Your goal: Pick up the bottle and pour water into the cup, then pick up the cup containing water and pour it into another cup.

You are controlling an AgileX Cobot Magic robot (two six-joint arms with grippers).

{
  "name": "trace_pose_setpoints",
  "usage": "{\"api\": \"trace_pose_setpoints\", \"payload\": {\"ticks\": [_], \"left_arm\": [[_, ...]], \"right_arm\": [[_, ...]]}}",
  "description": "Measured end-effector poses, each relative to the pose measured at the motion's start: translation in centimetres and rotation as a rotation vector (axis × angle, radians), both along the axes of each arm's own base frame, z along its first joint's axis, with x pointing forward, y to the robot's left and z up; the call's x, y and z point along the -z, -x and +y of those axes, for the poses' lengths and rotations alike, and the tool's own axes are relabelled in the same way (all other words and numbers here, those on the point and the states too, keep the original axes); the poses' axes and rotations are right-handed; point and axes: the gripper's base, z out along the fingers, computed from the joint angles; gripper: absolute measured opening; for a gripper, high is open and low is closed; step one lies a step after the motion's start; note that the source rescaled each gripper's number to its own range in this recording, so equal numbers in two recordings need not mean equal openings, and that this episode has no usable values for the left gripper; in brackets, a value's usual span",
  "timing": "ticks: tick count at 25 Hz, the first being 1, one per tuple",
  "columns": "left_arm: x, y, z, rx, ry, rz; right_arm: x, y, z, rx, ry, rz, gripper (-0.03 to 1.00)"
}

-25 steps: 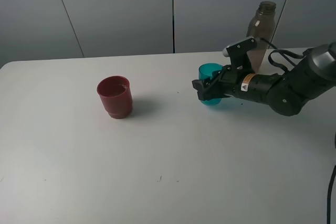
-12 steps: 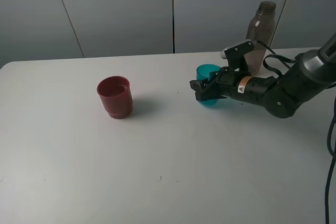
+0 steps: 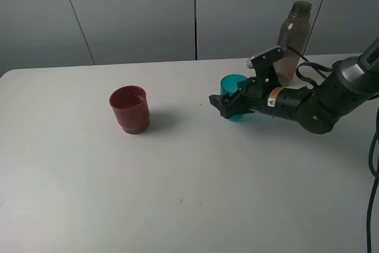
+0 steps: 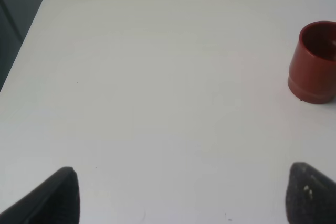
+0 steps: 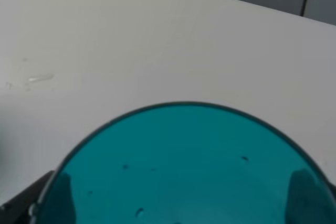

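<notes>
The right arm lies stretched low over the white table (image 3: 195,194), entering from the 3 o'clock edge of the high view and pointing toward 9 o'clock, its forearm nearly level with the tabletop. The right gripper (image 3: 228,102) sits around the cup (image 3: 232,86), a teal translucent tumbler standing upright just right of the table's middle. In the right wrist view the cup (image 5: 186,169) fills the lower part of the picture, with a dark fingertip (image 5: 26,208) at one side of its rim and a shadowed one at the other; the jaws stand wide on either side of the cup (spread apart, and whether the pads touch the wall cannot be told). A few droplets cling inside the teal wall, and small wet marks (image 5: 31,81) lie on the table beyond it.

The bottle (image 3: 293,39), smoky grey-brown and uncapped, stands upright at about 2 o'clock from the cup, behind the arm's wrist near the table's far edge.

Another cup (image 3: 129,108), dull red, stands upright well apart from the teal one, at its 9 o'clock. The left wrist view shows this red cup (image 4: 315,61) ahead, and the two dark fingertips (image 4: 55,198) of the left gripper (image 4: 184,200) set wide apart above bare table, holding nothing.
</notes>
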Motion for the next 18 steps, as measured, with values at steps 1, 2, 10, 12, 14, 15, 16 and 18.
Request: {"api": "trace_pose_setpoints", "payload": {"ticks": [1,2,10,12,14,15,16,18], "left_arm": [[0.0,0.0,0.0,0.000,0.000,0.000],[0.0,0.0,0.0,0.000,0.000,0.000],[0.0,0.0,0.0,0.000,0.000,0.000],[0.0,0.0,0.0,0.000,0.000,0.000],[0.0,0.0,0.0,0.000,0.000,0.000],[0.0,0.0,0.0,0.000,0.000,0.000],[0.0,0.0,0.0,0.000,0.000,0.000],[0.0,0.0,0.0,0.000,0.000,0.000]], "right_arm": [[0.0,0.1,0.0,-0.010,0.006,0.003,0.93],[0.1,0.1,0.0,-0.015,0.015,0.013,0.96],[0.9,1.7,-0.7,0.004,0.087,0.156,0.99],[0.0,2.2,-1.0,0.008,0.093,0.152,0.99],[-0.9,2.9,-1.3,0.019,0.107,0.161,0.99],[-1.2,3.2,-1.5,0.029,0.114,0.172,0.99],[-1.6,3.7,-1.8,0.042,0.130,0.191,0.99],[-2.8,4.7,-2.4,0.074,0.154,0.222,0.99]]}}
